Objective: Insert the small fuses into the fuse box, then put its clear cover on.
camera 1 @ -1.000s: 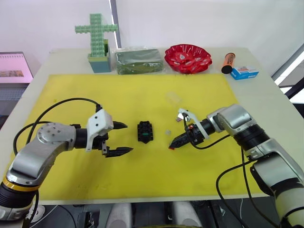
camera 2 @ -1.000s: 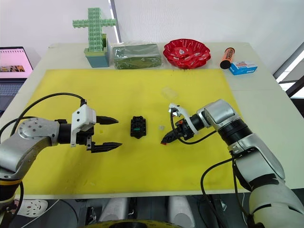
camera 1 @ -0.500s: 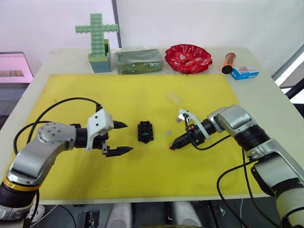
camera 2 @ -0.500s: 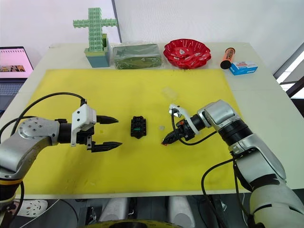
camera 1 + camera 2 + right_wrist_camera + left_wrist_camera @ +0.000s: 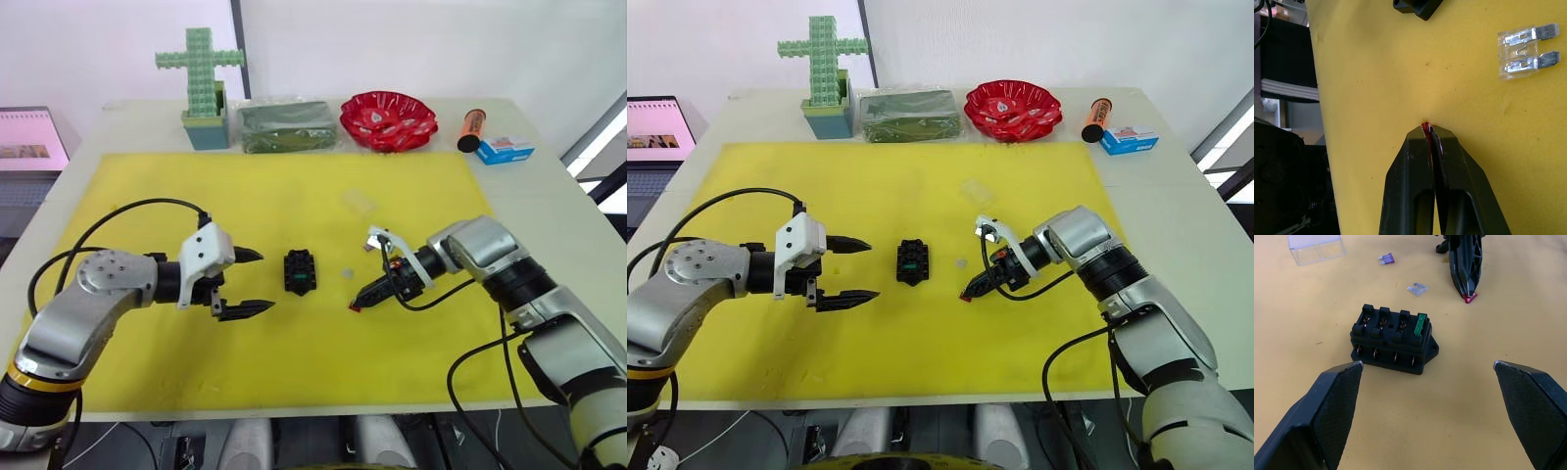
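Left gripper point(image 5: 245, 284) hangs spread wide and empty over the yellow mat point(image 5: 294, 362), just left of the fuse box point(image 5: 299, 271). The box sits mid-mat with one green fuse point(image 5: 1421, 324) standing in an end slot; the other three top slots look bare. It is a rigid, light block and will likely skid on the mat if you push a fuse in unbraced, so take it across the long bumpy sides. Just right of the box lies a pale grey fuse point(image 5: 346, 273), flat, blades out; a purple fuse point(image 5: 1386, 258) lies further back, near the clear cover point(image 5: 359, 203). Right gripper point(image 5: 356, 305) is clenched on a red fuse point(image 5: 1425, 127), only a sliver showing at the tips, tips down near the mat. These chips are stiff, near weightless and slick; pinch the plastic head so the blades stay free, and expect twist in the pinch. The cover is thin, hard and probably easy to crack or flick away; grasp it by opposite walls, lightly.
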Controlling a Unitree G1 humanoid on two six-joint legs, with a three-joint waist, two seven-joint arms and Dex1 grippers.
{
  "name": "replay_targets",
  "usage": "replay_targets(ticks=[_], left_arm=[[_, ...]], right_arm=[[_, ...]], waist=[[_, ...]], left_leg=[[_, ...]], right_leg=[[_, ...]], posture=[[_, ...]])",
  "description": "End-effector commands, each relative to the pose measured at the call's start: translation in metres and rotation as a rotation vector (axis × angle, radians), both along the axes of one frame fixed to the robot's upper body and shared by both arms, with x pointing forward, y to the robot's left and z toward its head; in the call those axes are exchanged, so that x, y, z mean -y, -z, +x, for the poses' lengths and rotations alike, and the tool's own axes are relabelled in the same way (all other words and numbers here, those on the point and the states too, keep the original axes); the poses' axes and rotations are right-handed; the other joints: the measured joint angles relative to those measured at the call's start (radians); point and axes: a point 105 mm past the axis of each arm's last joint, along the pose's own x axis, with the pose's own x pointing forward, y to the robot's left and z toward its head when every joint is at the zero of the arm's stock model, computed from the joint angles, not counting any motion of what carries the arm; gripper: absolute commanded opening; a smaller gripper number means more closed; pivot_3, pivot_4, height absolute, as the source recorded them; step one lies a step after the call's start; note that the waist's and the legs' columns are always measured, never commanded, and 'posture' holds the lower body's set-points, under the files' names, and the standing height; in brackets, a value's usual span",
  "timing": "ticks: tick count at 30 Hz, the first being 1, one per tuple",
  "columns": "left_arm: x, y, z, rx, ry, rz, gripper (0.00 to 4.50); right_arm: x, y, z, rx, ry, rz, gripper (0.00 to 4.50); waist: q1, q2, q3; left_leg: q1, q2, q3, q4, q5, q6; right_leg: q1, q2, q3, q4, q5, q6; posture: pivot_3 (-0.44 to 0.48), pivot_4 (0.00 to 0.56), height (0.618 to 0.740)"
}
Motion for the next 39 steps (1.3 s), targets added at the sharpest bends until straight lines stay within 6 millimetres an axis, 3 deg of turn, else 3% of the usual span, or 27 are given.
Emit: replay_targets(ticks=[1, 11, 15, 23, 33, 39], left_arm=[[0.003, -0.008, 0.0, 0.042, 0.016, -0.006, 4.5], [0.004, -0.016, 0.001, 0.077, 0.006, -0.052, 4.5], [0.005, -0.021, -0.003, 0.094, 0.016, -0.066, 4.5], [0.012, -0.021, -0.009, 0.101, 0.015, -0.093, 4.5], [0.02, -0.021, -0.018, 0.074, 0.008, -0.123, 4.5], [0.016, -0.022, -0.017, 0.084, -0.012, -0.097, 4.5]], right_arm=[[0.005, -0.007, 0.0, 0.008, 0.012, 0.008, 0.03], [0.012, -0.041, -0.01, 0.067, 0.118, 0.124, 0.03], [0.01, -0.054, -0.016, 0.141, 0.245, 0.195, 0.03], [0.01, -0.061, -0.017, 0.401, 0.678, 0.319, 0.03], [-0.007, -0.031, -0.056, 0.351, 0.861, 0.365, 0.03], [-0.003, -0.008, -0.057, 0.262, 1.008, 0.312, 0.03]], waist=[[0.0, 0.0, 0.0], [-0.001, 0.0, 0.0], [0.0, 0.0, 0.0], [0.001, 0.0, 0.0], [-0.003, 0.0, -0.001], [-0.001, 0.001, -0.001]], left_leg=[[0.0, 0.0, 0.0, 0.0, 0.0, 0.0], [0.0, 0.0, 0.0, 0.0, 0.0, 0.0], [0.0, 0.0, -0.001, -0.001, 0.0, 0.0], [0.0, 0.0, -0.001, -0.001, 0.0, 0.0], [0.0, 0.0, -0.001, -0.001, 0.0, 0.0], [0.0, 0.0, -0.001, -0.002, 0.0, 0.0]], right_leg=[[0.0, 0.0, 0.0, 0.0, 0.0, 0.0], [0.0, -0.001, 0.0, 0.0, 0.0, 0.0], [0.0, 0.0, 0.0, 0.0, 0.0, 0.0], [0.0, -0.001, 0.0, 0.0, 0.0, 0.0], [0.0, -0.001, 0.0, 0.0, 0.0, 0.0], [0.0, 0.0, 0.0, 0.0, 0.0, 0.0]], posture=[[0.0, 0.15, 0.74], [0.0, 0.15, 0.74], [0.0, 0.15, 0.74], [0.0, 0.15, 0.74], [0.0, 0.15, 0.74], [0.0, 0.15, 0.74]])
